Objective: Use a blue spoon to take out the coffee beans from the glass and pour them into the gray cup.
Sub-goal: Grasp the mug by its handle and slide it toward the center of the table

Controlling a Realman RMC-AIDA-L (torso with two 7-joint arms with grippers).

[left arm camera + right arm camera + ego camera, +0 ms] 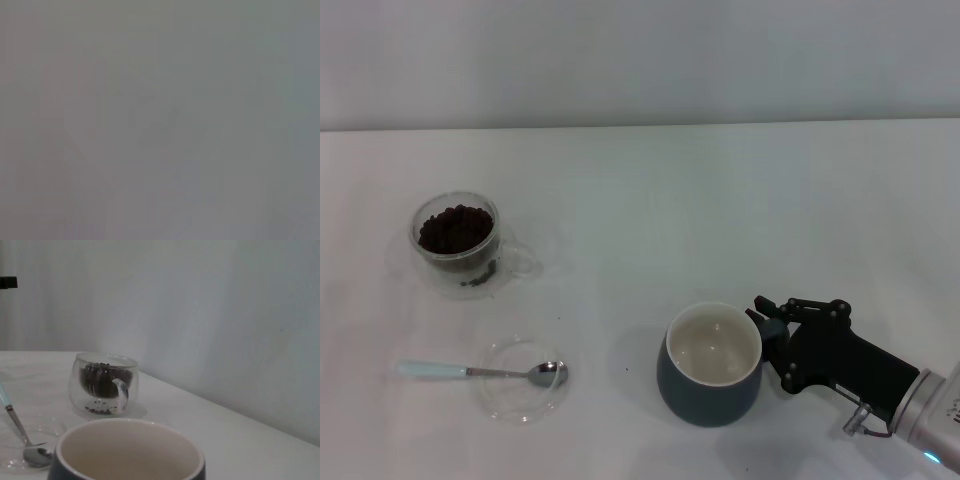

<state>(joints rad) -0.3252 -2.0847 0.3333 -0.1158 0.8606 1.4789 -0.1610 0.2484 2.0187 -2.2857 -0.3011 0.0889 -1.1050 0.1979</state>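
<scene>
The glass [457, 245] stands at the left of the table with coffee beans [455, 228] heaped in it. The blue spoon [480, 372] lies in front of it, its metal bowl resting in a flat clear dish [523, 395] and its handle pointing left. The gray cup [710, 385] stands near the front, its cream inside holding no beans. My right gripper [775, 342] is nearly closed right beside the cup's right side; the cup's handle is hidden there. The right wrist view shows the cup's rim [130, 450], the glass [102, 385], its beans [102, 377] and the spoon [20, 427]. My left gripper is out of view.
The white table [720, 200] ends at a pale wall behind. The left wrist view shows only a blank grey surface. The clear dish also shows in the right wrist view [15, 450].
</scene>
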